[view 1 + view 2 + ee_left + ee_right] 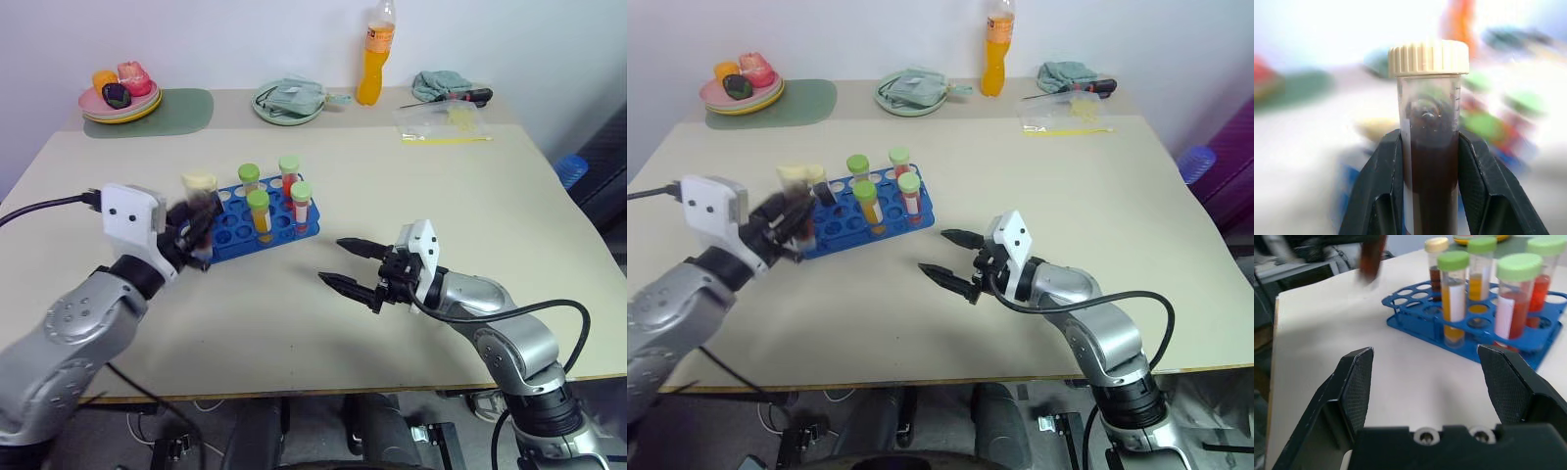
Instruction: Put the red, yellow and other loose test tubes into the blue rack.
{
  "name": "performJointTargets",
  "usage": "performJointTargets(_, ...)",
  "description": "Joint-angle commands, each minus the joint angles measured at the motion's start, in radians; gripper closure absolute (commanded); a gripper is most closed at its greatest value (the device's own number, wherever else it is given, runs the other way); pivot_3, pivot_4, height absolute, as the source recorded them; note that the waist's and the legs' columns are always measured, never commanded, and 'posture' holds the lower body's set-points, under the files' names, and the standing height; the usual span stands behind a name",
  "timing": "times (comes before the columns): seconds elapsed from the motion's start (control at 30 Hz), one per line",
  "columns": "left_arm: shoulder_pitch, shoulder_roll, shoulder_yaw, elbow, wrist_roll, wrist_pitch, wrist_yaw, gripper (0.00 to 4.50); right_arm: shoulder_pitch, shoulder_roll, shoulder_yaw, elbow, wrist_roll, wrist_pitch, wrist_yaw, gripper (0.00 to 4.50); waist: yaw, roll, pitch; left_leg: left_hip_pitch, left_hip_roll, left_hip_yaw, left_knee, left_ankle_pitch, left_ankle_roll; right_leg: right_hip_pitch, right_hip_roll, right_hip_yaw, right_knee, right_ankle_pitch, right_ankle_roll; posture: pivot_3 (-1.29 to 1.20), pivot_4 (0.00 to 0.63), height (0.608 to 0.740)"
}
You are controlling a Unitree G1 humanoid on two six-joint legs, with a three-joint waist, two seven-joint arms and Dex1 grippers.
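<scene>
Nearest, the right gripper (351, 263) hovers low over the bare front of the cream table (392, 186), its two black fingers spread wide and holding nothing. To its left, the left gripper (1429, 161) is clamped on the dark purple-brown tube (1429, 147) with the pale-yellow cap, cap uppermost, held just beside the near left end of the blue rack (235, 230). The head views are blurred there, so whether the tube's tip is above the rack or only next to it is hard to say.

The rack already carries four green-capped tubes (258, 211) standing upright — two yellow, two red-orange — and, in the right wrist view, another dark tube (1436, 264) at the far side.

The step in hand looks like carrying the dark tube to the rack. The next move calls for bringing it upright over a free hole, then lowering it straight before letting go — a tilted entry could catch the rim.

Farther back stand an orange drink bottle (373, 59), a green plate with a cloth (286, 98), a plate of toy food (120, 93) on a green mat (186, 110), and a screwdriver (460, 96), against a white wall.
</scene>
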Motion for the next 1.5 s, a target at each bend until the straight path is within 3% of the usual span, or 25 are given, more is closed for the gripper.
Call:
performJointTargets(0.03,-0.024,-0.108,-0.106,0.076,0.308,-0.174,0.053,3.29,-0.018,0.012,0.002,-0.014,0.001,-0.015,0.002,0.75,0.000,0.000,0.000,0.000,0.000,0.000,0.000,0.000,0.001,0.000,0.000,0.000,0.000,0.000,0.000,0.00,0.150,0.740)
performJointTargets(0.13,-0.054,-0.248,-0.152,0.209,0.435,-0.297,0.074,3.29,-0.020,0.021,0.007,-0.016,0.001,-0.012,-0.003,0.75,0.001,0.000,0.000,0.000,0.000,0.000,0.001,-0.001,0.002,0.000,-0.001,0.000,0.000,0.000,0.000,0.00,0.150,0.740)
performJointTargets(0.33,-0.100,-0.372,-0.186,0.388,0.514,-0.447,-0.040,3.29,-0.014,0.016,0.003,-0.033,-0.002,-0.007,-0.015,0.75,-0.003,-0.001,-0.001,0.000,0.000,0.000,0.001,-0.001,0.002,-0.001,0.000,0.000,0.002,0.002,0.004,0.00,0.150,0.740)
performJointTargets(1.0,-0.066,-0.470,-0.107,0.439,0.650,-0.468,-0.102,3.29,-0.005,0.007,0.001,-0.046,0.006,0.002,-0.026,0.75,-0.003,-0.001,-0.001,0.000,0.001,-0.002,0.002,-0.002,0.004,-0.001,0.000,0.000,0.003,0.002,0.004,0.00,0.150,0.740)
performJointTargets(1.5,-0.068,-0.535,-0.057,0.468,0.593,-0.464,-0.155,3.29,-0.003,0.011,0.008,-0.043,0.000,-0.004,-0.026,0.75,-0.003,-0.001,-0.001,0.000,0.002,-0.003,0.002,-0.002,0.004,-0.001,0.000,0.000,0.003,0.002,0.005,0.00,0.150,0.740)
